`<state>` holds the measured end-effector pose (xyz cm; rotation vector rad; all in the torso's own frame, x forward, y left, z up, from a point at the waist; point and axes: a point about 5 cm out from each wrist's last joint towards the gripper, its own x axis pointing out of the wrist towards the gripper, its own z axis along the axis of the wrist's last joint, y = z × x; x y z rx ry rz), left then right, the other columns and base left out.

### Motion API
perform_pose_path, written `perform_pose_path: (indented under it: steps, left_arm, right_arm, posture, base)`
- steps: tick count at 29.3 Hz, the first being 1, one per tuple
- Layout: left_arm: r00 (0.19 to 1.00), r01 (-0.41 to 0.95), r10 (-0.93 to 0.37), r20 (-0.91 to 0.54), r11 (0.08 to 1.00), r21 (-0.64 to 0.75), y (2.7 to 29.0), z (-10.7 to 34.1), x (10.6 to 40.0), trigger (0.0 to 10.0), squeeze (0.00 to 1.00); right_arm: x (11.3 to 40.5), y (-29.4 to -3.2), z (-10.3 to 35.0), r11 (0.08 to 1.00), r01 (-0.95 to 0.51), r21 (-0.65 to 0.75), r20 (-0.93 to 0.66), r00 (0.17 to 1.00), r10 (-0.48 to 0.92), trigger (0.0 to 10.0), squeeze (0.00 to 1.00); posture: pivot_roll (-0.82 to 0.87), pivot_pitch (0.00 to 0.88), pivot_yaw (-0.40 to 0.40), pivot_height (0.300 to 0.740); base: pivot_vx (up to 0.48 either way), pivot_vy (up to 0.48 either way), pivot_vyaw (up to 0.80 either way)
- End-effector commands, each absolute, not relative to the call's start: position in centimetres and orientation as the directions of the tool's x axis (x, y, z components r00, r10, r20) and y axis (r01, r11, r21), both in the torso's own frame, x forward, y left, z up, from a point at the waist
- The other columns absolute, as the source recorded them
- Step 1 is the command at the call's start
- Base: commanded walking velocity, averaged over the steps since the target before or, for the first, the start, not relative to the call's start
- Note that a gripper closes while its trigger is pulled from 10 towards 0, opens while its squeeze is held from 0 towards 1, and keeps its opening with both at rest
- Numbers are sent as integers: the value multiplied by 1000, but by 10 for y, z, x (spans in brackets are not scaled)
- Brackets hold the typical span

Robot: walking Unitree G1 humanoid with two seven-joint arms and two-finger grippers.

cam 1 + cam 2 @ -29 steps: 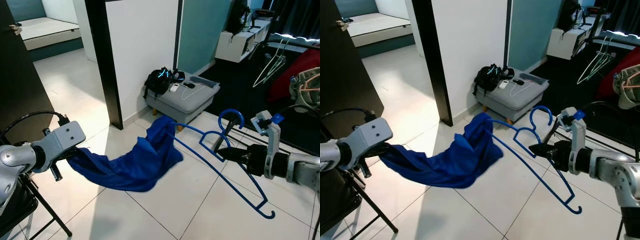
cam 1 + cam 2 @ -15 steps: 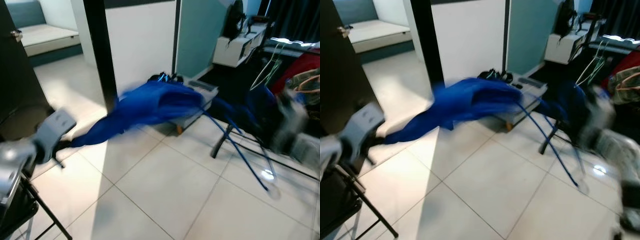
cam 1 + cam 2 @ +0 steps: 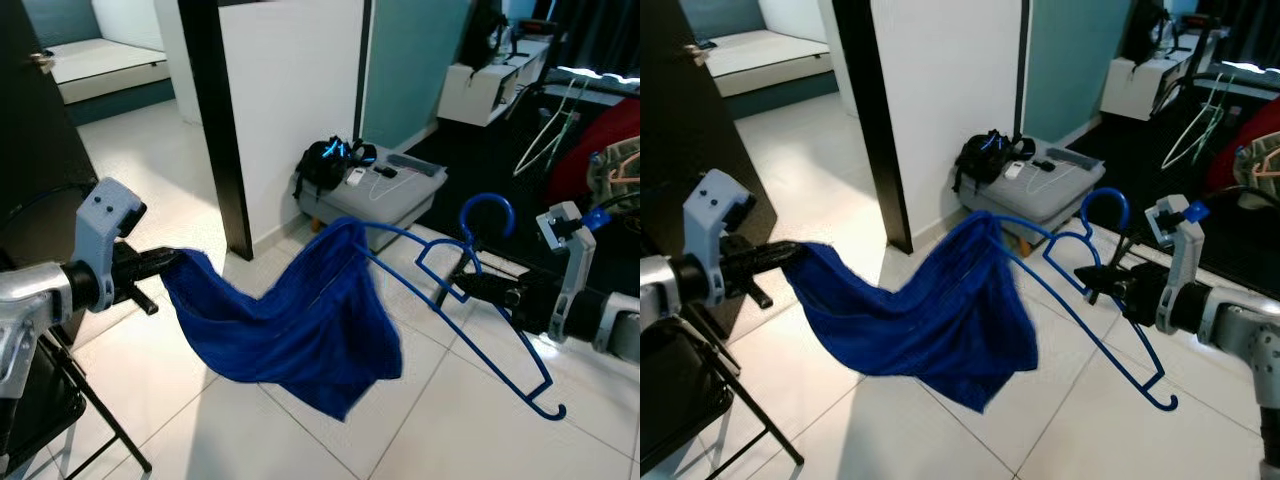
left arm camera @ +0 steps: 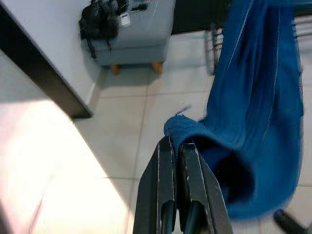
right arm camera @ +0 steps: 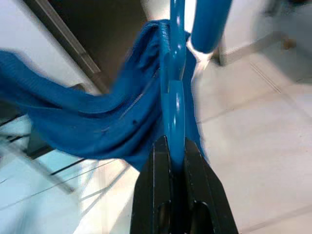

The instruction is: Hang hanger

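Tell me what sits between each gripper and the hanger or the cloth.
Nothing does. The right gripper is shut on the blue hanger, and the left gripper is shut on an edge of the blue cloth draped over the hanger's far end.

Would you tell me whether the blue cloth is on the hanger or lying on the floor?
On the hanger, partly: one end drapes over the hanger, the left claw pinches the other, and the blue cloth sags between, off the floor.

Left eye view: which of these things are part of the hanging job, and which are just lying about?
In the job:
blue hanger, clamped in the right gripper
blue garment, one end on the hanger, the other pinched by the left gripper

Lying about:
grey footstool
black bag on it
white hangers
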<state>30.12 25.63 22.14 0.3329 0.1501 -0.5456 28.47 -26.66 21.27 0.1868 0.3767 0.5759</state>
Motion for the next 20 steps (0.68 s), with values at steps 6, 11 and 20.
perform_pose_path:
  steps: [6,11,20]
  left_arm:
    - [874,486,-441,-206,772,410,261,235,299,10000,0]
    - [898,415,-437,-54,800,434,260,254,301,10000,0]
    - [829,457,-540,142,802,386,235,272,297,10000,0]
  right_arm:
    - [305,-287,223,933,-306,191,-232,909,345,10000,0]
    - [321,-308,238,967,-68,244,-87,992,92,10000,0]
    - [330,-313,233,934,56,352,-68,997,-34,10000,0]
  posture:
    - [11,0,7,740]
    - [14,0,4,740]
    - [20,0,0,740]
  base:
    - [0,0,0]
    - [0,0,0]
    - [0,0,0]
